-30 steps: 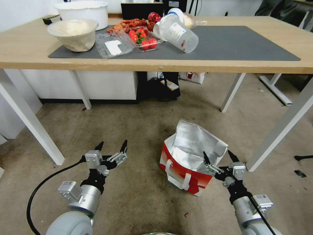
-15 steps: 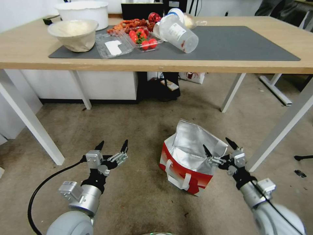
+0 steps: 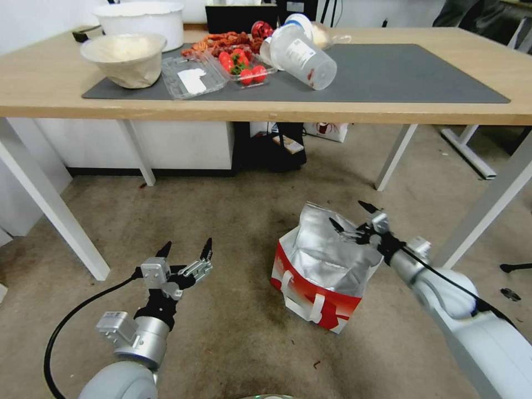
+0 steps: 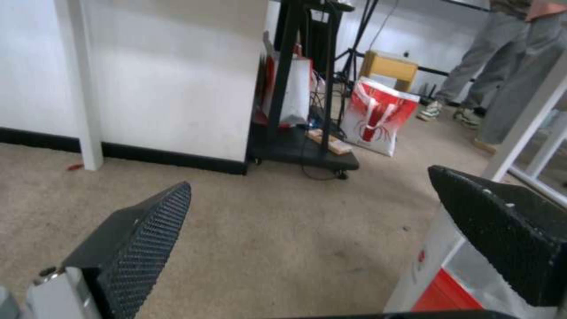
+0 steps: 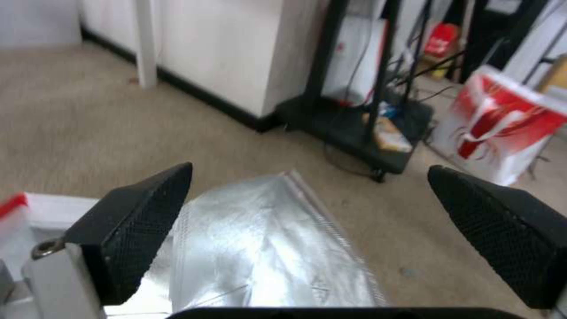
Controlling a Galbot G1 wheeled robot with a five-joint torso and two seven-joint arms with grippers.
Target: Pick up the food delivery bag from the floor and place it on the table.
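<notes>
The right gripper (image 3: 353, 217) hangs wide open over the far foil flap of the bag (image 3: 321, 266), one finger above the silver lining and the other past its edge, probably lining up to pinch that flap. The left gripper (image 3: 187, 250) waits, also spread wide, low over the floor (image 3: 233, 210) beside the bag. The bag stands open on the floor before the table (image 3: 388, 111); I cannot tell what it holds.
</notes>
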